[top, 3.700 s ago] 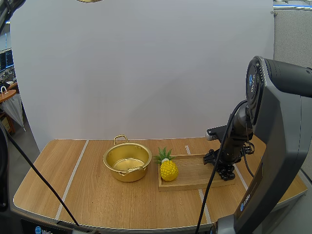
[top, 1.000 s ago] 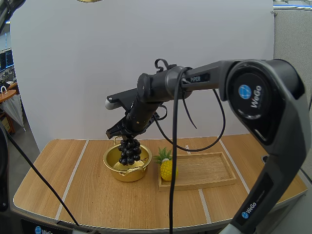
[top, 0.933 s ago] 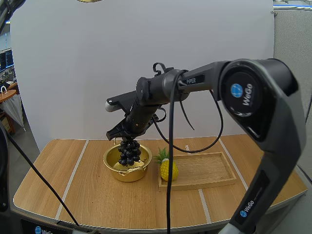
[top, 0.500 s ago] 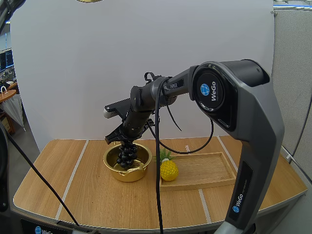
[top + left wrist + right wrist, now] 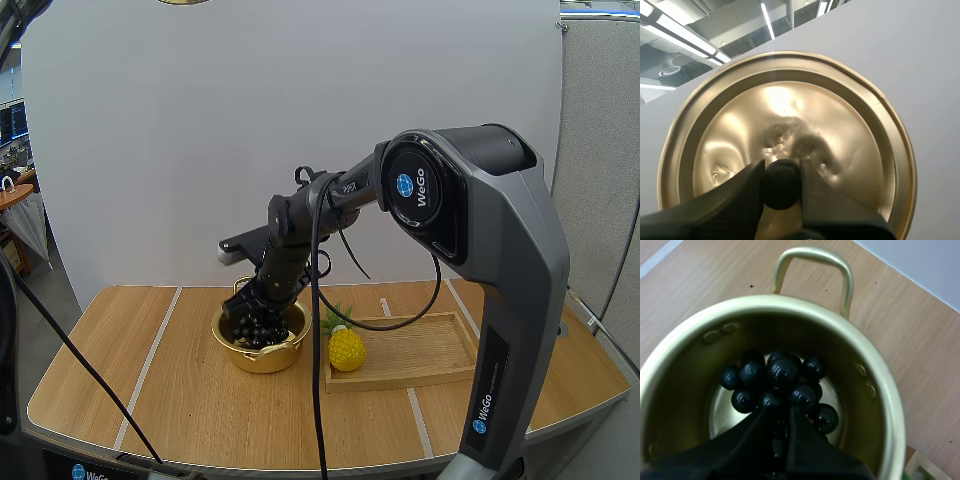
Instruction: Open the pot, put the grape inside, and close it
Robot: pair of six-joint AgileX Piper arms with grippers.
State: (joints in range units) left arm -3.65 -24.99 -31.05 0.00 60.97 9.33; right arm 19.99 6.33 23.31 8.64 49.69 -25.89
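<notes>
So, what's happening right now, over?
Left end effector holds round gold metal lid by black knob. Right end effector grips dark grape bunch inside gold pot. Yellow pineapple beside pot, not blocking.

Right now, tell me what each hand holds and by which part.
Left hand: round gold metal lid, by its black knob. Right hand: dark grape bunch, by its top.

My right claw and the grapes fill the pot's mouth. At the pot's 3 o'clock the pineapple and wooden tray crowd close; at 9 o'clock lies open desk.
</notes>
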